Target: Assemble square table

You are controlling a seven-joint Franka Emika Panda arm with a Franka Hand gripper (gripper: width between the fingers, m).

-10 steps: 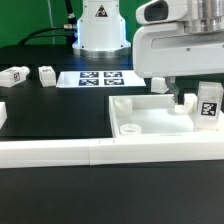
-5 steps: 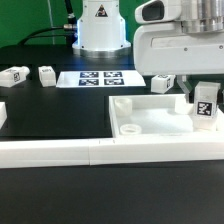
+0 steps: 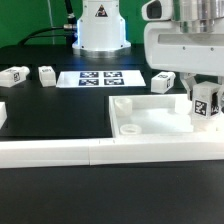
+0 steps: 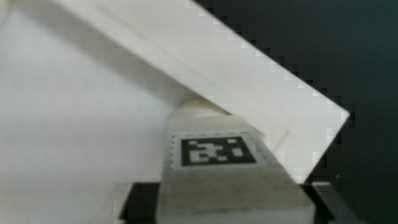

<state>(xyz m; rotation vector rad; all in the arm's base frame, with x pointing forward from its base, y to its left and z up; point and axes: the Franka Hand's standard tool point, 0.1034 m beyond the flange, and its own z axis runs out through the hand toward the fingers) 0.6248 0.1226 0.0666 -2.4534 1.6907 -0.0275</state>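
The white square tabletop [image 3: 150,122] lies flat behind the white border bar, with round corner sockets facing up. My gripper [image 3: 206,93] is shut on a short white tagged leg [image 3: 208,106] and holds it upright over the tabletop's corner at the exterior view's right. In the wrist view the leg [image 4: 217,150] sits between my two dark fingers [image 4: 146,203], with the tabletop's edge [image 4: 214,60] beyond it. Another leg [image 3: 163,82] lies just behind the tabletop. Two more legs [image 3: 15,75] [image 3: 47,75] lie at the far left.
The marker board [image 3: 98,78] lies flat in front of the robot base [image 3: 98,30]. A long white border bar [image 3: 100,152] runs along the front. A white block [image 3: 3,117] sits at the left edge.
My gripper has turned in place. The leg behind the tabletop is now more uncovered.
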